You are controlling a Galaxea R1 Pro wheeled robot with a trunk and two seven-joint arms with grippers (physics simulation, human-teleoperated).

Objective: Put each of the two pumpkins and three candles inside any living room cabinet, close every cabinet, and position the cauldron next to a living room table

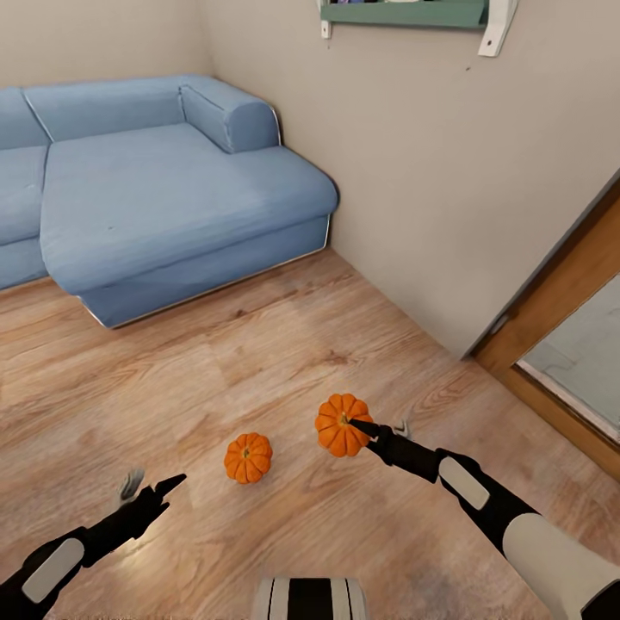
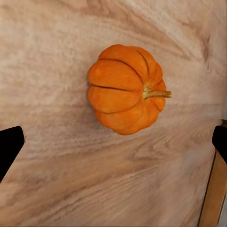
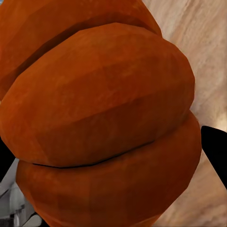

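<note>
Right pincer (image 1: 376,433) grips one pumpkin (image 1: 342,424); left pincer (image 1: 155,491) wide, above another (image 2: 126,89).

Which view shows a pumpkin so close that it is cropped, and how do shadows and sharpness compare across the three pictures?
Right wrist view: the held pumpkin is cropped, ribs smooth and dark-shaded. Left wrist view: the other pumpkin is whole, with soft floor grain. Head view: even light, faint shadows, the right tool reasonably crisp.

No readable text, labels or nos. anywhere.
</note>
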